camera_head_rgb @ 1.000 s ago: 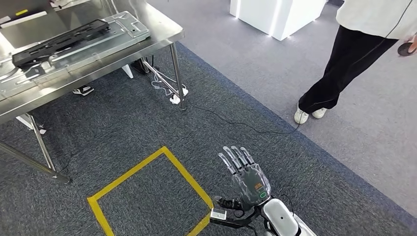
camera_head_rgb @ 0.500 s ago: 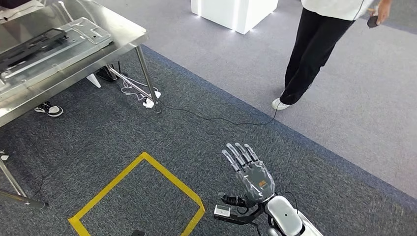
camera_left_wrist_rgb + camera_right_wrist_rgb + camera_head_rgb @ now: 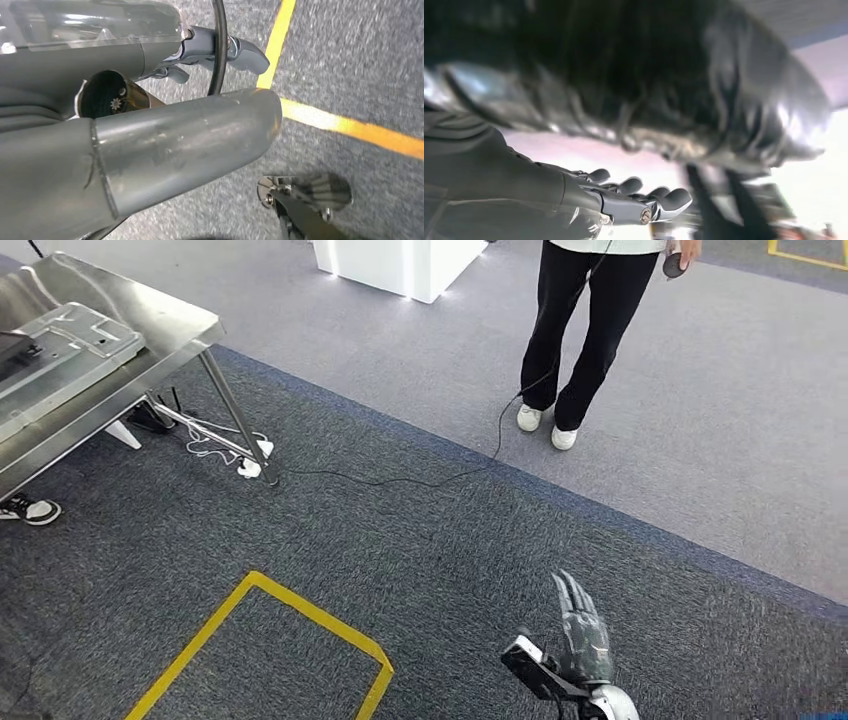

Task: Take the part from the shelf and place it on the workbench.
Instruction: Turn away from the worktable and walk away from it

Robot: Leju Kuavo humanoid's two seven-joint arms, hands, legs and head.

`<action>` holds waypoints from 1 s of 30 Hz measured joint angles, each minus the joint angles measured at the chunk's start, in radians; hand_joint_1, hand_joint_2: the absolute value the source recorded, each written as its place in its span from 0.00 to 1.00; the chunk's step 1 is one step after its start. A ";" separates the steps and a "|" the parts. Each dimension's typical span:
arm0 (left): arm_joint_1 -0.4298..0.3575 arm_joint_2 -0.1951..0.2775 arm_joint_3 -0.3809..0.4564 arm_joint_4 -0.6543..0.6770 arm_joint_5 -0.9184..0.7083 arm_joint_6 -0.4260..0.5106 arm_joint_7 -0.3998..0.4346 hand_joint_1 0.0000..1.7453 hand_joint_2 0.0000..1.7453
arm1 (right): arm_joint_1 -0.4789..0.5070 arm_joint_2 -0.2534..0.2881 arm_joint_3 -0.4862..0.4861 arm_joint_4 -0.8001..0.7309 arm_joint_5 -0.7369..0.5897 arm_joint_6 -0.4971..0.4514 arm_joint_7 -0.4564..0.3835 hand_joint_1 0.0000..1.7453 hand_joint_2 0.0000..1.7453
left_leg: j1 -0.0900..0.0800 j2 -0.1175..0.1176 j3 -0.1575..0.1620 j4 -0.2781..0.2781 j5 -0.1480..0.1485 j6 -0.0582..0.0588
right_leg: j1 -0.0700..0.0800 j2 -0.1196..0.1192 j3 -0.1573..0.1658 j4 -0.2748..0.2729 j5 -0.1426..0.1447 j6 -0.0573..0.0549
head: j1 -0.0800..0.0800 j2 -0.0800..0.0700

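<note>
Counter (image 3: 150, 335): one steel counter at the far left of the head view, on thin metal legs.
Part (image 3: 60, 345): one flat grey metal panel lying on the counter, close to its near corner; a dark piece lies on it at the picture's edge.
Right hand (image 3: 580, 640): above the dark carpet well to the right of the counter, fingers straight and close together, holding nothing; the right wrist view (image 3: 634, 197) shows its fingers extended side by side.
Left hand (image 3: 165, 135): thick grey thumb (image 3: 200, 135) and darker fingers (image 3: 240, 50) apart, nothing between them; a black cable runs past the fingers.
Tape square (image 3: 290, 605): one yellow outline on the carpet, nearer the robot than the counter.
Person (image 3: 580, 330): one, in black trousers and white shoes, standing on the lighter floor well to the right of the counter.
Cable (image 3: 400, 478): one dark lead running from the counter's leg toward the person's feet.
White block (image 3: 400, 265): one, beyond the counter.
Shoe (image 3: 30, 510): one sneaker under the counter.
</note>
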 joint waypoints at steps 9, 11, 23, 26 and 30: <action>0.005 0.001 0.037 0.000 0.026 0.000 0.001 0.00 0.00 | -0.010 0.043 -0.258 0.398 -0.230 0.093 -0.092 0.00 0.00 | -0.009 0.083 0.009 -0.042 0.027 0.044 | 0.002 -0.081 -0.119 0.245 -0.131 0.034 | 0.001 0.000; 0.006 -0.002 0.049 0.000 0.042 0.005 -0.031 0.00 0.00 | -0.001 0.049 -0.330 0.478 -0.321 0.180 -0.060 0.00 0.00 | -0.011 0.100 0.005 -0.038 0.026 0.045 | 0.001 -0.083 -0.142 0.304 -0.148 0.037 | 0.002 0.000; -0.017 -0.035 0.111 0.000 0.023 0.031 0.017 0.00 0.00 | 0.013 0.160 -0.559 0.691 -0.291 0.392 0.238 0.00 0.00 | -0.007 0.127 -0.005 0.053 -0.061 -0.014 | 0.003 -0.094 0.024 -0.003 -0.021 -0.010 | 0.001 0.000; -0.006 -0.036 0.111 0.001 0.019 0.029 0.030 0.00 0.00 | 0.006 0.168 -0.554 0.703 -0.265 0.395 0.217 0.00 0.00 | -0.003 0.068 -0.096 0.250 -0.160 -0.020 | 0.006 -0.062 0.015 -0.001 -0.016 -0.016 | 0.001 0.000; -0.004 -0.037 0.111 0.001 0.022 0.028 0.009 0.00 0.00 | 0.004 0.169 -0.554 0.716 -0.267 0.395 0.207 0.00 0.00 | -0.003 0.044 -0.051 0.154 -0.072 -0.007 | 0.009 -0.017 0.013 0.003 -0.014 -0.014 | 0.001 0.000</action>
